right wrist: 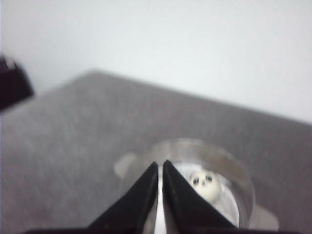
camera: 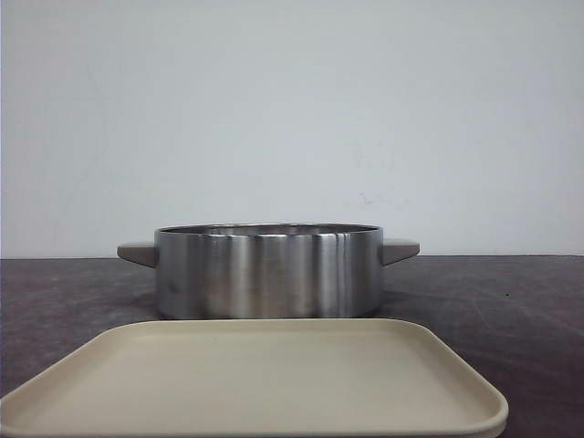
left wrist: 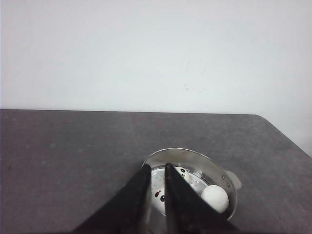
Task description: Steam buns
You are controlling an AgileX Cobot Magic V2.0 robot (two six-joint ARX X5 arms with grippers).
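Observation:
A steel pot with two grey handles stands on the dark table; from the front its inside is hidden. In the left wrist view the pot holds panda buns: a plain white dome, a face seen between the fingers, and another face behind. My left gripper is held high, back from the pot, its jaws drawn close with a narrow gap and nothing in them. My right gripper is held high, short of the pot, jaws nearly touching and empty.
A beige rectangular tray lies empty in front of the pot, near the table's front edge. A white wall stands behind the table. A dark blurred shape shows at the edge of the right wrist view.

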